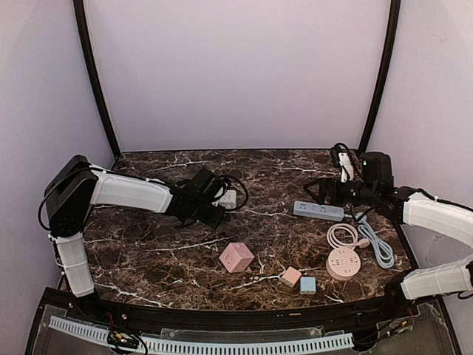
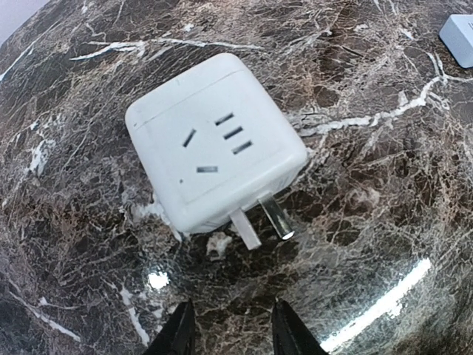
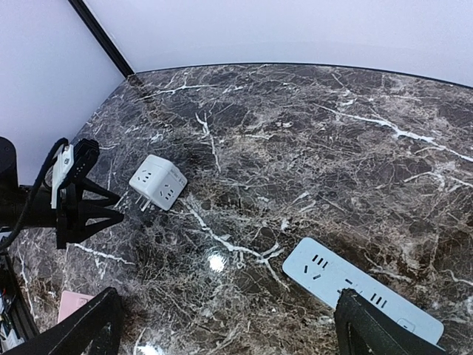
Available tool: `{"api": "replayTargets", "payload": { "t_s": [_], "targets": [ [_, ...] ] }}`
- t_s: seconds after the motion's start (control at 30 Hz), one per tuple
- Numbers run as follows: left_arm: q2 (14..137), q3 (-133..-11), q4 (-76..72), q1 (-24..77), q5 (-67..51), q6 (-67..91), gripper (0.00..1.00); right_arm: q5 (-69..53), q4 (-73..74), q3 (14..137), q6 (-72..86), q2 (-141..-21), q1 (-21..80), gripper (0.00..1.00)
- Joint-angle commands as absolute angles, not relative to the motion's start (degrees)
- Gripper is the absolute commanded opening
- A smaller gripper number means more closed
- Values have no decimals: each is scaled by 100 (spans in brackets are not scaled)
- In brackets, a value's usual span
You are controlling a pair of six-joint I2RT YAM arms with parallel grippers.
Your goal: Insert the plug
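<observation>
A white cube plug adapter [image 2: 214, 140] lies on the marble table with its two metal prongs [image 2: 260, 222] pointing toward my left gripper [image 2: 230, 334]. The left gripper is open and empty, just short of the prongs. The adapter also shows in the top view [image 1: 228, 198] and in the right wrist view [image 3: 157, 183]. A white power strip [image 3: 362, 292] lies under my right gripper [image 3: 229, 329], which is wide open and empty. In the top view the strip [image 1: 318, 211] sits just in front of the right gripper [image 1: 316, 194], and the left gripper [image 1: 219, 207] is beside the adapter.
A pink cube socket [image 1: 236, 257], a small pink cube [image 1: 290, 276] and a small blue cube [image 1: 307, 285] lie near the front. A round pink socket [image 1: 344, 262] with a coiled cord and a light blue cable [image 1: 378, 245] lie at the right.
</observation>
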State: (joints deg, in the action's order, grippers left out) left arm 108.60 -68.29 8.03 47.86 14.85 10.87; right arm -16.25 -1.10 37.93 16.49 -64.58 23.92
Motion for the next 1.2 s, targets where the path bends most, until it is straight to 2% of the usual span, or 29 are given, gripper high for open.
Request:
{"api": "replayTargets", "payload": {
  "t_s": [0.0, 0.17, 0.23, 0.3, 0.37, 0.43, 0.53, 0.63, 0.9, 1.17],
  "targets": [
    [10398, -6758, 809, 4815, 1089, 818, 35, -1392, -460, 3765, 1732, -6258, 2435, 99],
    [10318, -6851, 931, 4816, 1019, 661, 36, -1683, -497, 3778, 1621, -6252, 2435, 99],
    [10318, -6863, 969, 4812, 1060, 653, 42, -1763, -484, 3787, 1602, -6281, 2434, 99],
    [10317, -6850, 988, 4811, 1083, 657, 54, -1824, -462, 3785, 1589, -6294, 2435, 99],
    [10334, -6849, 972, 4810, 1103, 701, 75, -1873, -462, 3779, 1588, -6301, 2435, 99],
    [10381, -6926, 997, 4812, 1205, 880, 83, -1917, -466, 3779, 1587, -6295, 2434, 99],
    [10470, -7050, 960, 4816, 1373, 1402, 87, -1923, -457, 3773, 1621, -6274, 2435, 99],
    [10684, -7170, 814, 4838, 1470, 1835, 97, -1862, -448, 3739, 1653, -6205, 2433, 99],
    [11231, -7459, 612, 4968, 2270, 2307, 99, -1734, -404, 3659, 1655, -6144, 2434, 99],
    [11426, -7564, 471, 5034, 2640, 2306, 96, -1710, -387, 3666, 1645, -6113, 2432, 99]
  ]
}}
